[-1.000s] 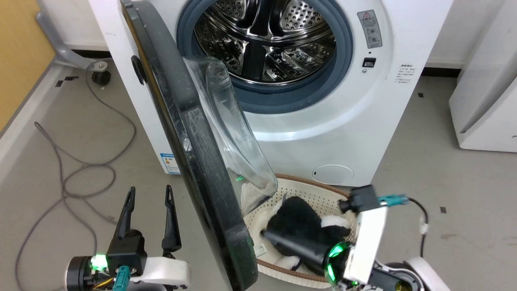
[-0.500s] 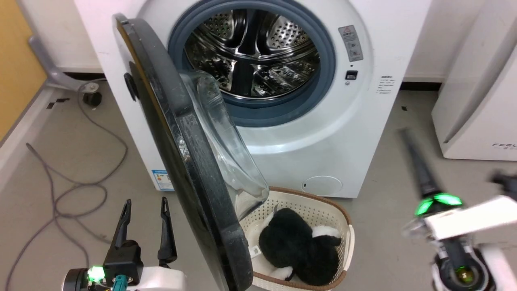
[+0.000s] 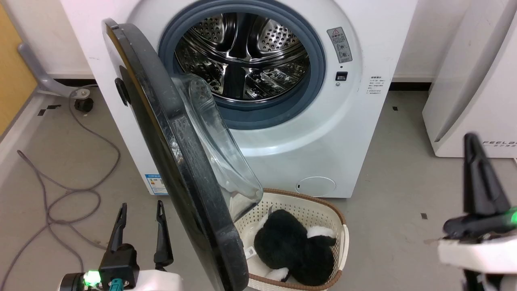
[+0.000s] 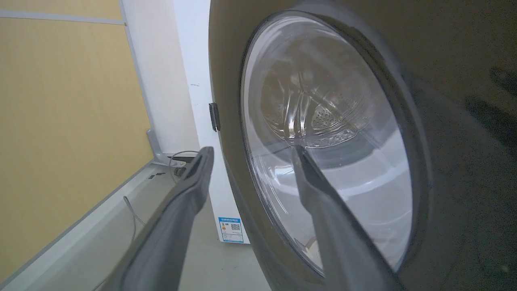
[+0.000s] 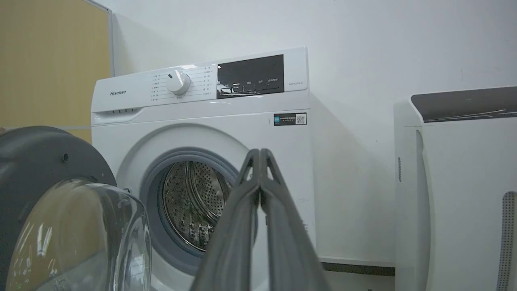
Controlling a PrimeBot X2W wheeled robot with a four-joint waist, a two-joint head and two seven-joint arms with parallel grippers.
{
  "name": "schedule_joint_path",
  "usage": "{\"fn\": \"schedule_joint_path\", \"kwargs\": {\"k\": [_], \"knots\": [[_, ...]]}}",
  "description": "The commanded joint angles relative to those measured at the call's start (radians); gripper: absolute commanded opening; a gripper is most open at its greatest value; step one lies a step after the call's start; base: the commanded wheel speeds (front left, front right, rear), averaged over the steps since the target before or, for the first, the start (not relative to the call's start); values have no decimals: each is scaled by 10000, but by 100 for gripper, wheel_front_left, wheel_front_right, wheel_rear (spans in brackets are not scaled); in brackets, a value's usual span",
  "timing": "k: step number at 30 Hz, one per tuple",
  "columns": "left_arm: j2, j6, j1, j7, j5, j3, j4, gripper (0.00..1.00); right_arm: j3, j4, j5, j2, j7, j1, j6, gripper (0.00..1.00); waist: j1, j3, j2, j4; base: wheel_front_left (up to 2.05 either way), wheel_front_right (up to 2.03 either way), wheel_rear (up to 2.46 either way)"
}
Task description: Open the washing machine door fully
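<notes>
Head view is showing the door (image 3: 177, 161) standing half open before the machine (image 3: 355, 121), while the left gripper (image 3: 141, 204), jaws wide and empty, is hovering near its outer face, probably to pull it wider, and the right gripper (image 3: 469, 139), jaws pressed together, is hanging well clear.

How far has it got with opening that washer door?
Done: the washing machine door stands swung well out, drum exposed. In hand: nothing gripped; the left gripper is open beside the door's outer face, the right gripper shut, off to the side. Left: perhaps swinging it wider.
</notes>
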Motion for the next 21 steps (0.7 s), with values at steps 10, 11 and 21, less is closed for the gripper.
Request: {"fn": "schedule_joint_path", "kwargs": {"k": [10,11,21], "knots": [[34,-57,-11,-55,1,-25,23,100,-177,829,-1899,968,-42,1547,8,0,1,63,0,106,0,0,0],[33,-60,-19,-55,2,-31,30,100,-125,999,-2028,993,-42,1620,8,0,1,63,0,115,0,0,0],[28,-40,-3,-55,10,-6,48,100,-130,1655,-2018,1169,-43,1831,8,95,1,-2,0,99,0,0,0]]}}
